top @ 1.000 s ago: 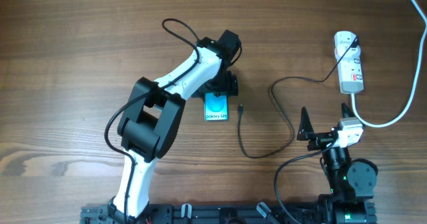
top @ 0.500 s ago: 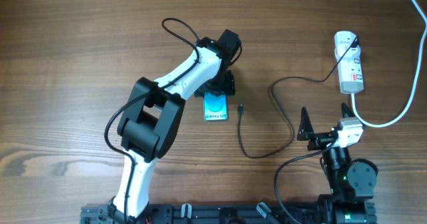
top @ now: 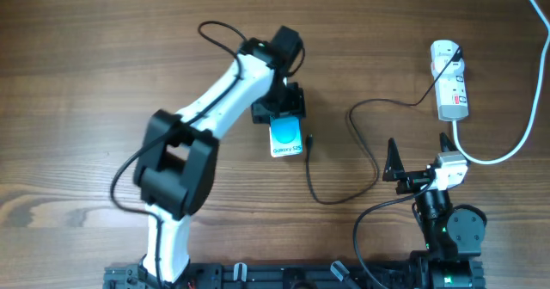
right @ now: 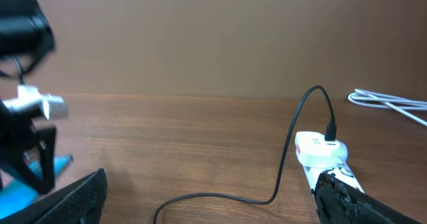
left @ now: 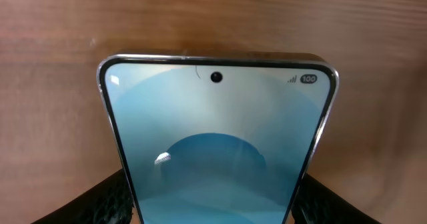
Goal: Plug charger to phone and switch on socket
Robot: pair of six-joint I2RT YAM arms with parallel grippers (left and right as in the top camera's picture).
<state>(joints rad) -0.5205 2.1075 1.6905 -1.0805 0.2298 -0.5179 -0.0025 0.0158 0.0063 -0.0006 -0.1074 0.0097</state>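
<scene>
1. Table (top: 77, 57): wooden surface, carrying all items below except the phone.

2. Left arm (top: 219, 100): reaches from the near edge up to the table centre. Compared with 1 second ago, its elbow sits further left and its wrist has swung a little up and to the right.

3. Right arm (top: 447, 224): parked at the near right, in the same pose as 1 second ago.

4. The socket (top: 450, 83): lies at the far right, with its long axis running away from the robot. A thick white cord (top: 490, 161) leaves its near end and curves off the right edge. Its position is unchanged.

5. The charger (top: 331, 201): runs from the black plug on the socket, loops left, then down and round toward the centre. The loop is unchanged.

6. Left gripper (top: 282, 117): clamped on the phone (top: 286, 137). The left wrist view shows both fingers (left: 100, 201) pressed against the 2 long edges of the handset, screen up.

7. Right gripper (top: 418, 156): jaws spread wide, holding nothing.

8. The phone: held just above the table centre, cyan screen up. It now sits further right than 1 second ago and is tilted slightly.

9. Plug tip (top: 309, 140): lies on the table just beside the right edge of the phone, not inserted. The gap is narrower than 1 second ago.
</scene>
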